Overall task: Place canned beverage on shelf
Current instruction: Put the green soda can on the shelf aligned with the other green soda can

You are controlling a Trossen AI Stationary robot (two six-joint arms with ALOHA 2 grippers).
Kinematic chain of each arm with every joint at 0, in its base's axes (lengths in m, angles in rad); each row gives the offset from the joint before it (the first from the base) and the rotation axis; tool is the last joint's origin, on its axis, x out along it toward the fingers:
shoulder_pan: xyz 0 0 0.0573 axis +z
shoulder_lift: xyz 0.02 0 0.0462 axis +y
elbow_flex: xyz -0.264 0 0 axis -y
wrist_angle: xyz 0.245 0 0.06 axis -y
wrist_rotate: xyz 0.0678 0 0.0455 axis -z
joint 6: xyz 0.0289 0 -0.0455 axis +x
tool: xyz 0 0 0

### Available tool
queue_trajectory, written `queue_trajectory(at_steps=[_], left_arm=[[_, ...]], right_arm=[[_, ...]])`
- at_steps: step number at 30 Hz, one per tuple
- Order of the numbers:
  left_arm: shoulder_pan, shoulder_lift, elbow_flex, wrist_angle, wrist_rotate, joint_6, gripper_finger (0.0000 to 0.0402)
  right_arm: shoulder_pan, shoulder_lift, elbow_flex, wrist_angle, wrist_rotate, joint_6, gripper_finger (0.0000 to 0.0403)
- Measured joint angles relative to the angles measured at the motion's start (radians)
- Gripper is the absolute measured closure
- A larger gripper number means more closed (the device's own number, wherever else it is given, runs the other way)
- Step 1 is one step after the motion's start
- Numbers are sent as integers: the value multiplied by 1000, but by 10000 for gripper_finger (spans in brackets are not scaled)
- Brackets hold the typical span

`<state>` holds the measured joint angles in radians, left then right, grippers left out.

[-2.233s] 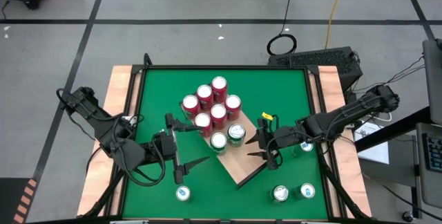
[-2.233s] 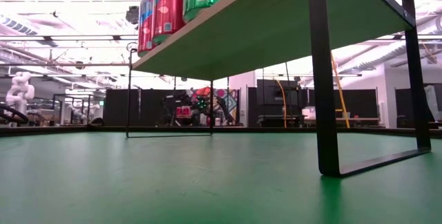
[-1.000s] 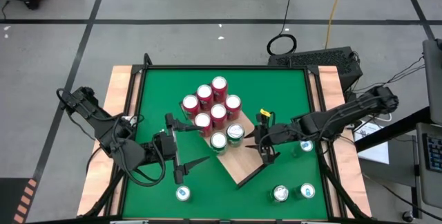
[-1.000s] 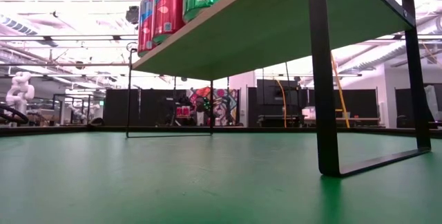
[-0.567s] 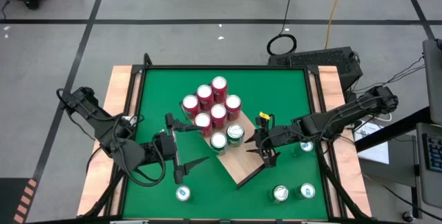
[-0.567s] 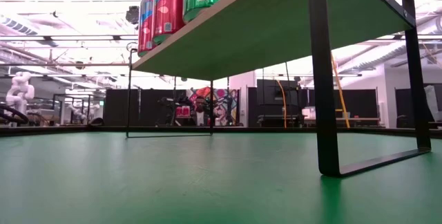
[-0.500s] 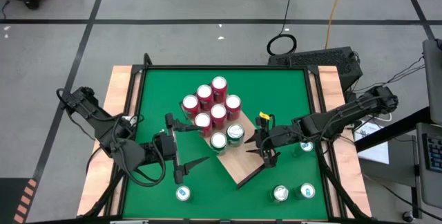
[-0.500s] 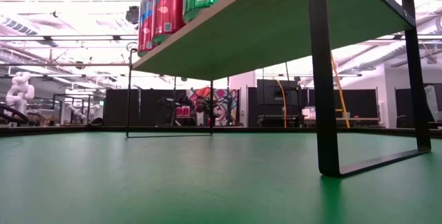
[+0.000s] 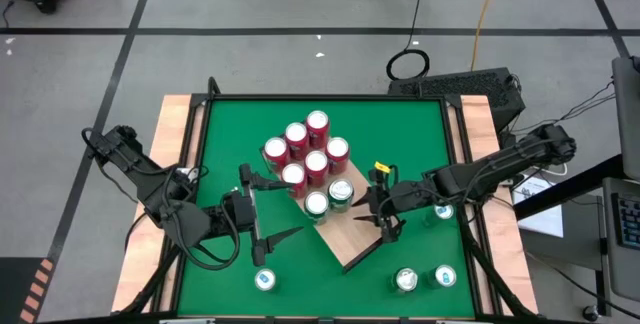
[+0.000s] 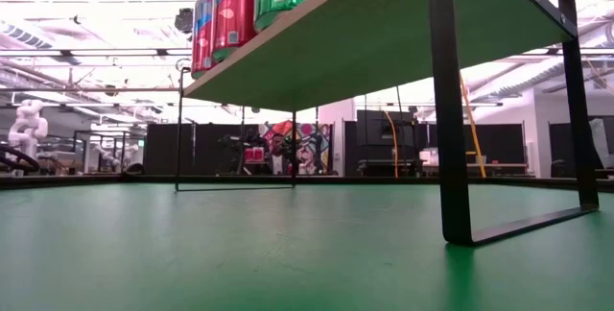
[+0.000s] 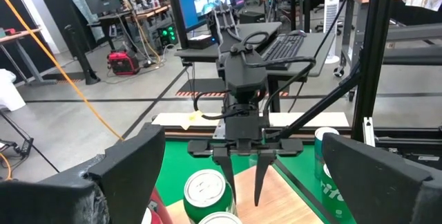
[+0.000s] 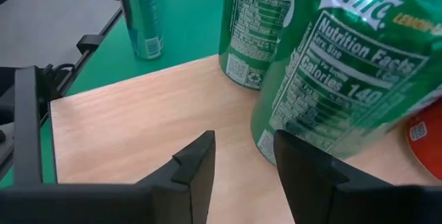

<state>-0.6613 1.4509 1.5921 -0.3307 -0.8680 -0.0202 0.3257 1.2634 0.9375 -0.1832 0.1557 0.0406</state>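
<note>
On the shelf [image 12: 145, 134], green can [image 12: 331, 72] reads "Sprite" (calories 140).

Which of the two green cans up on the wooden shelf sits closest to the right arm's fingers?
The green can beside the red cans, nearer the right gripper. The other green can stands farther along the shelf.

Green table [image 9: 220, 144] is topped by a light wood shelf [image 9: 350, 242] on dark legs. Six red cans [image 9: 308, 149] and two green cans [image 9: 330, 200] are clustered on it. Four more cans [image 9: 405, 280] are left on the table.
</note>
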Motion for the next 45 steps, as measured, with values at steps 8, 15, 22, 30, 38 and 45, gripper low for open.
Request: queue_trajectory(at_steps=[8, 15, 22, 30, 38, 45], left_arm=[[0, 0, 0, 7, 0, 0, 13], [0, 0, 0, 6, 0, 0, 13], [0, 0, 0, 6, 0, 1, 13], [0, 0, 0, 5, 0, 0, 13], [0, 0, 0, -2, 0, 9, 13], [19, 18, 0, -2, 0, 4, 13]], right_arm=[[-2, 35, 0, 40, 0, -19, 264], [-2, 41, 0, 37, 0, -19, 264], [-8, 37, 0, 37, 0, -26, 264], [-10, 37, 0, 37, 0, -24, 264], [34, 32, 99, -92, -79, 75, 264], [153, 32, 312, -315, -41, 171, 264]])
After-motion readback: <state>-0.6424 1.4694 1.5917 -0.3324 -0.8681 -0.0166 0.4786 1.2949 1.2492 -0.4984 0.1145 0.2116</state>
